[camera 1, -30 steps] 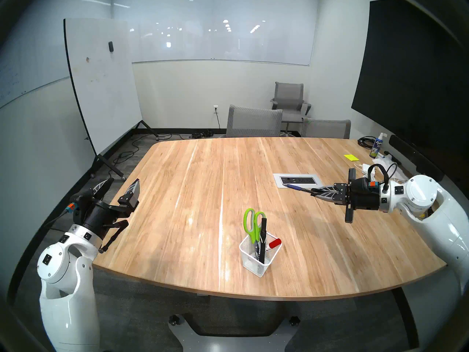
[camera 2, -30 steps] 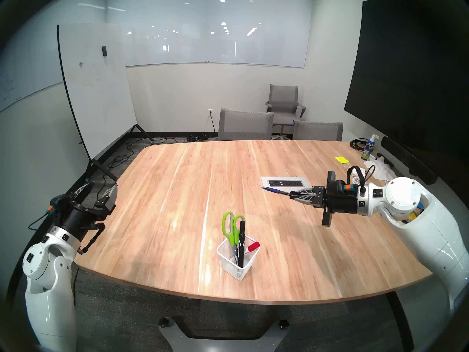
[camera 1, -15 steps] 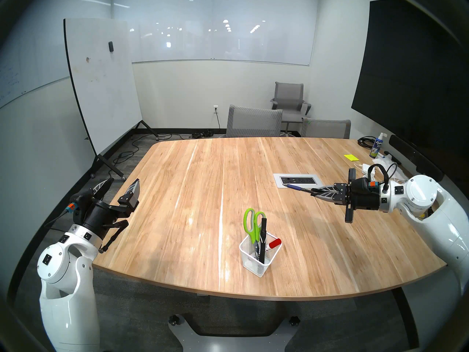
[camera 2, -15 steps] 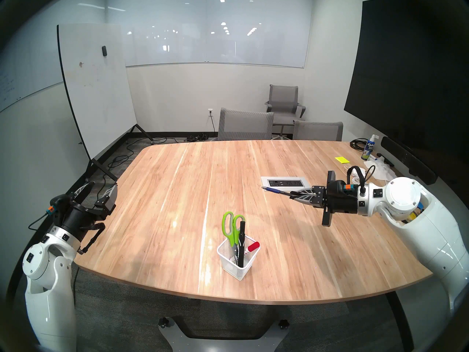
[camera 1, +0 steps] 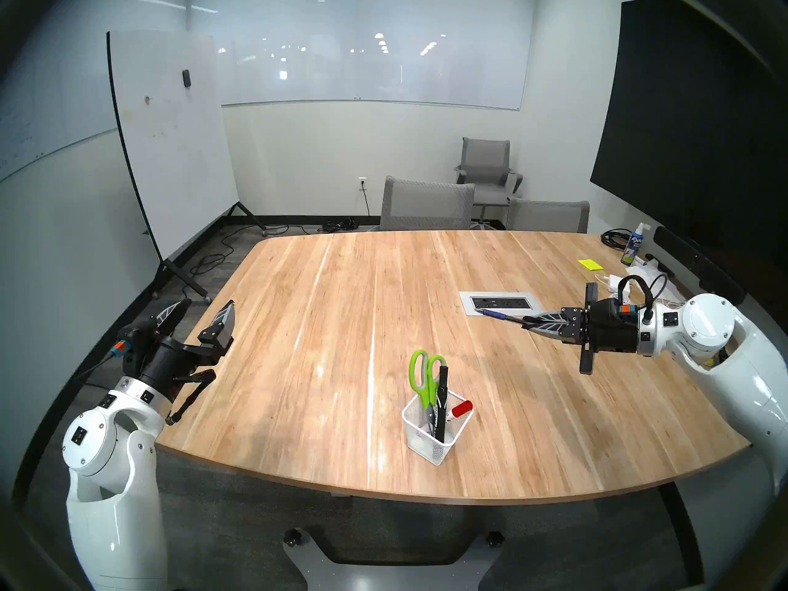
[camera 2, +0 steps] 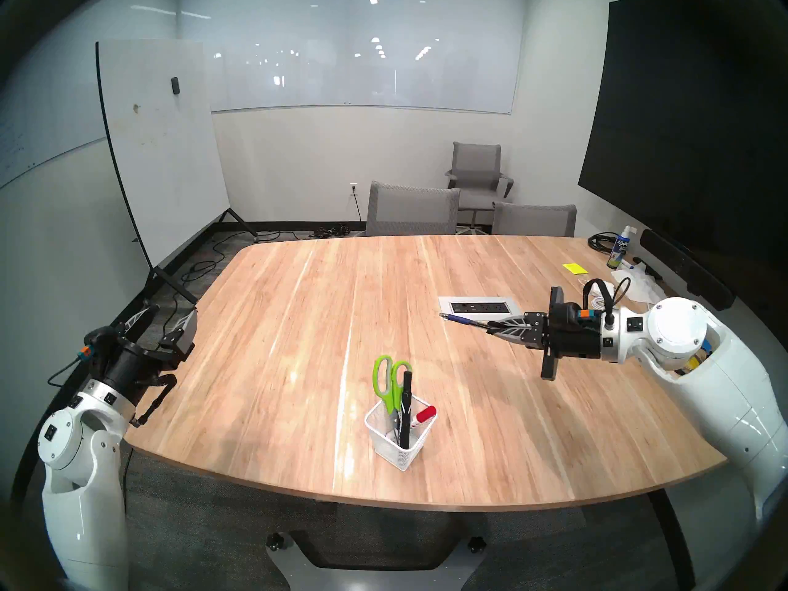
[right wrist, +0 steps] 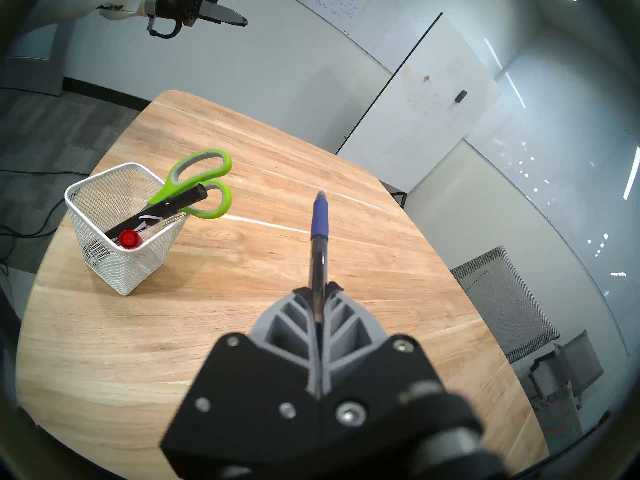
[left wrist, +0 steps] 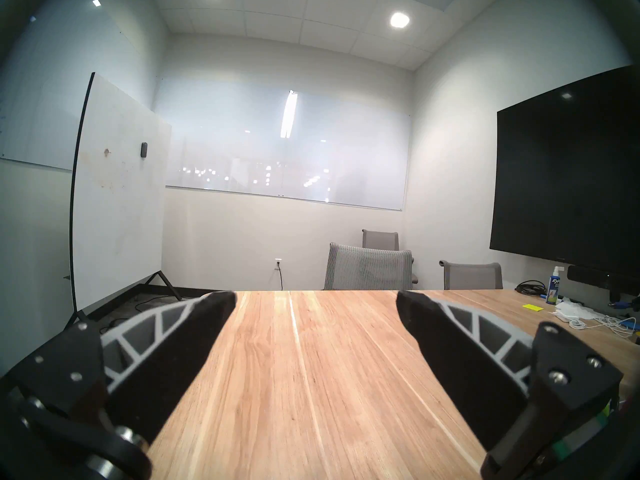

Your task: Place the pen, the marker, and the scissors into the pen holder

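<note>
Two arms reach over the wooden bench (camera 1: 324,321), one from each side. The right claw (camera 1: 528,320) is pressed together on the pen (camera 1: 494,314), pinching its dark barrel so that the blue grip and tip stick out past the fingertips. In the right wrist view the pen (right wrist: 319,240) runs straight out from between the grey ribbed fingers (right wrist: 284,325), held above the wood, well apart from the pen holder (right wrist: 114,247). Seen from the head, the pen's tip sits in front of the grey power outlet panel (camera 1: 499,302) set into the bench.

The pen holder (camera 1: 430,447) stands upright near the front edge of the bench, roughly midway between the arms. The scissors (camera 1: 422,377) stand in it blades down, their lime-green handle loops rising above the rim. A black marker (camera 1: 441,392) leans in the holder beside the scissors, and a red-capped marker (camera 1: 461,408) leans against the rim on the right side.

The left claw (camera 1: 204,311) hangs at the left edge of the bench with its fingers spread wide and nothing between them; its wrist view shows only bare wood between the two black fingertips (left wrist: 221,301).

At the far right corner lie a spray bottle (camera 1: 633,244), a yellow sticky pad (camera 1: 589,264) and some cables.
</note>
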Robot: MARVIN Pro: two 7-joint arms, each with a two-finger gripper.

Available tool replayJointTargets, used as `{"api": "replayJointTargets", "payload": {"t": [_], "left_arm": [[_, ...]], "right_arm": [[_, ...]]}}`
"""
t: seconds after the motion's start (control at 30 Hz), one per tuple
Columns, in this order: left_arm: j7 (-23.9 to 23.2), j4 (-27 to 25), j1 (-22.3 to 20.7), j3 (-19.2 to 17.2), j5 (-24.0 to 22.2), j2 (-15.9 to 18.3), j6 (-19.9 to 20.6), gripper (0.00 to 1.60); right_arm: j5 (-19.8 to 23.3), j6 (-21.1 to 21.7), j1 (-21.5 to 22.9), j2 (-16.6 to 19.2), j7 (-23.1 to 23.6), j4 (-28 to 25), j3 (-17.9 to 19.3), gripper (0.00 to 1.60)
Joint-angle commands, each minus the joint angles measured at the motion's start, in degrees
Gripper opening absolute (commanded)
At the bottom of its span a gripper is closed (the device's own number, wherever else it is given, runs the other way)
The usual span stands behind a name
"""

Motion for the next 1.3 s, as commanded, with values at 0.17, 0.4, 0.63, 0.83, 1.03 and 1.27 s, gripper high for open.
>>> {"api": "replayJointTargets", "payload": {"t": [0.17, 0.4, 0.63, 0.83, 1.03, 1.27], "left_arm": [[0.05, -1.26, -0.06, 0.12, 0.02, -0.09, -0.07, 1.60], [0.05, -1.26, -0.06, 0.12, 0.02, -0.09, -0.07, 1.60], [0.05, -1.26, -0.06, 0.12, 0.02, -0.09, -0.07, 1.60], [0.05, -1.26, -0.06, 0.12, 0.02, -0.09, -0.07, 1.60], [0.05, -1.26, -0.06, 0.12, 0.02, -0.09, -0.07, 1.60], [0.05, -1.26, -0.06, 0.12, 0.02, -0.09, -0.07, 1.60]], "right_arm": [[0.12, -0.04, 0.77, 0.17, -0.14, -0.27, 0.61, 0.00], [0.12, -0.04, 0.77, 0.17, -0.14, -0.27, 0.61, 0.00], [0.12, -0.04, 0.77, 0.17, -0.14, -0.27, 0.61, 0.00], [0.12, -0.04, 0.77, 0.17, -0.14, -0.27, 0.61, 0.00], [0.12, -0.04, 0.77, 0.17, -0.14, -0.27, 0.61, 0.00], [0.12, -0.04, 0.77, 0.17, -0.14, -0.27, 0.61, 0.00]]}}
